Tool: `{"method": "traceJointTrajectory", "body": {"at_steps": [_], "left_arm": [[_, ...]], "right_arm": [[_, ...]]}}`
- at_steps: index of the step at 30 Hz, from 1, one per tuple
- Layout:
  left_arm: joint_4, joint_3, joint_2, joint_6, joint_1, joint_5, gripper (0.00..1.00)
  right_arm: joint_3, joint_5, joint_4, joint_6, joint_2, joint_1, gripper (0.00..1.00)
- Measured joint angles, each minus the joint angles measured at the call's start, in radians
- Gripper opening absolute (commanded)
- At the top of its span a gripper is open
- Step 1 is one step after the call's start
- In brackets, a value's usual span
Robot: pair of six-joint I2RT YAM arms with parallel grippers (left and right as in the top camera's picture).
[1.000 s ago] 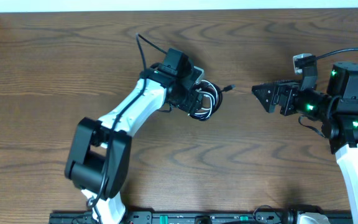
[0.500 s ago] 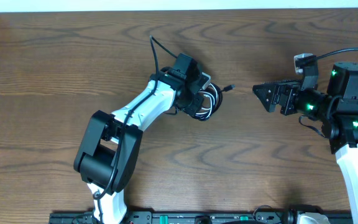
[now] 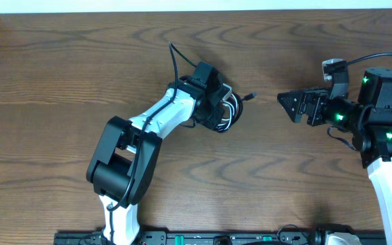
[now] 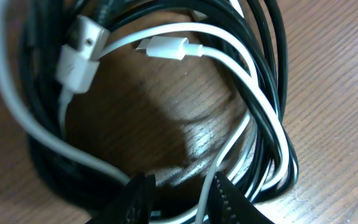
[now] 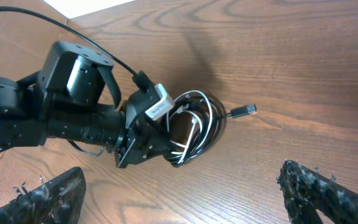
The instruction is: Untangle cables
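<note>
Wood-grain table [image 3: 60, 68] w/ black & white cables [image 3: 232, 113] coiled together near ctr.

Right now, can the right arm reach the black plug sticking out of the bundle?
Probably yes: its open tool faces the plug across bare table; the left arm is beyond the bundle.

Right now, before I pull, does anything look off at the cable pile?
Nothing looks damaged. The white cable threads through loops of the black cable, and the left gripper is closing on a white strand inside the pile, so a pull may drag both. One black plug sticks out loose.
</note>
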Motion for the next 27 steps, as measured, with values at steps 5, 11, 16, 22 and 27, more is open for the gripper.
{"method": "traceJointTrajectory", "body": {"at_steps": [5, 11, 16, 22, 27], "left_arm": [[0.006, 0.000, 0.001, -0.003, -0.001, 0.000, 0.07], [-0.007, 0.005, -0.028, -0.098, -0.001, -0.003, 0.07], [0.004, 0.026, -0.195, -0.236, -0.001, -0.003, 0.08], [0.013, 0.068, -0.422, -0.367, -0.001, -0.003, 0.08], [0.011, 0.069, -0.462, -0.418, -0.001, -0.003, 0.07]], "right_arm": [[0.000, 0.000, 0.000, 0.000, 0.002, 0.000, 0.95], [0.000, 0.000, 0.000, 0.000, 0.023, 0.000, 0.88], [0.000, -0.001, 0.010, 0.027, 0.072, 0.000, 0.79], [0.000, -0.004, 0.092, 0.069, 0.127, 0.028, 0.76], [0.000, -0.013, 0.184, 0.126, 0.155, 0.108, 0.76]]}}
